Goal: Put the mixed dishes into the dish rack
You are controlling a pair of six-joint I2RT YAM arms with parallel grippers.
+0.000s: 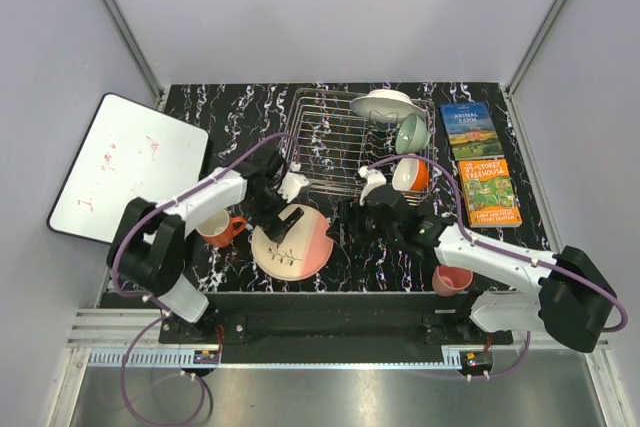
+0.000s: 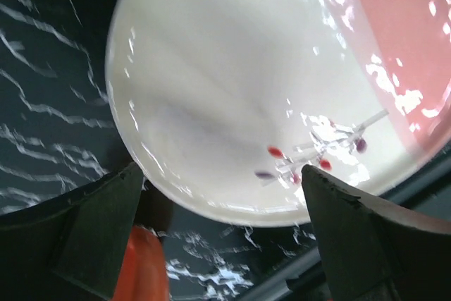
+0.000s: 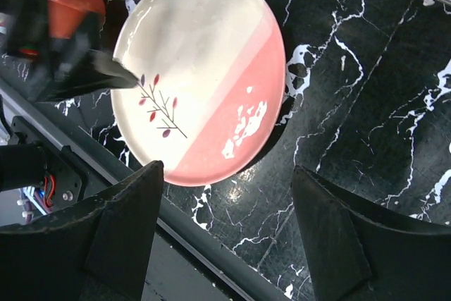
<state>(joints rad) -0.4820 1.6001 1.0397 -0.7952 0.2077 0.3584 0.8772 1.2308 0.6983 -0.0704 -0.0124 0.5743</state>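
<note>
The pink-and-cream plate [image 1: 292, 240] with its twig drawing lies flat on the black marble table, in front of the dish rack [image 1: 330, 147]. My left gripper [image 1: 284, 219] hovers over the plate's cream half, open, its near rim [image 2: 211, 202] showing between the fingers. My right gripper [image 1: 350, 219] is open just right of the plate [image 3: 204, 68], over bare table. In the rack stand a white plate [image 1: 385, 104], a mint-green bowl [image 1: 411, 132] and an orange bowl [image 1: 412, 175]. The orange-red mug [image 1: 218, 230] sits left of the plate, the pink cup [image 1: 452, 279] at front right.
Two colourful books [image 1: 470, 129] [image 1: 489, 191] lie right of the rack. A white board [image 1: 125, 167] hangs off the table's left edge. The table's front edge and a metal rail [image 3: 204, 252] run close under the right gripper. The mug [image 2: 141, 266] shows beside my left finger.
</note>
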